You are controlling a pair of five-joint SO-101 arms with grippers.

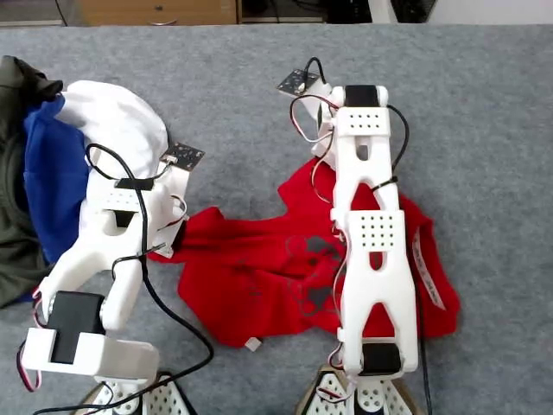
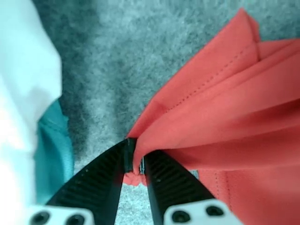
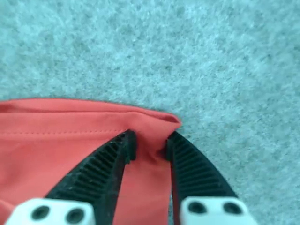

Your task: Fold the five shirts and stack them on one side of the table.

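Note:
A red shirt with a dark print lies crumpled on the grey table between the two arms. In the left wrist view my left gripper is shut on a folded edge of the red shirt, low over the table. From above, that gripper sits at the shirt's left tip. My right gripper pinches a hemmed corner of the red shirt; seen from above, it is at the shirt's far edge. A white shirt, a blue shirt and a dark olive one are heaped at the left.
The grey felt table has free room at the far right and along the back. The heap of shirts lies close beside the left arm; the white shirt and a blue edge lie near its gripper. A wooden cabinet stands behind the table.

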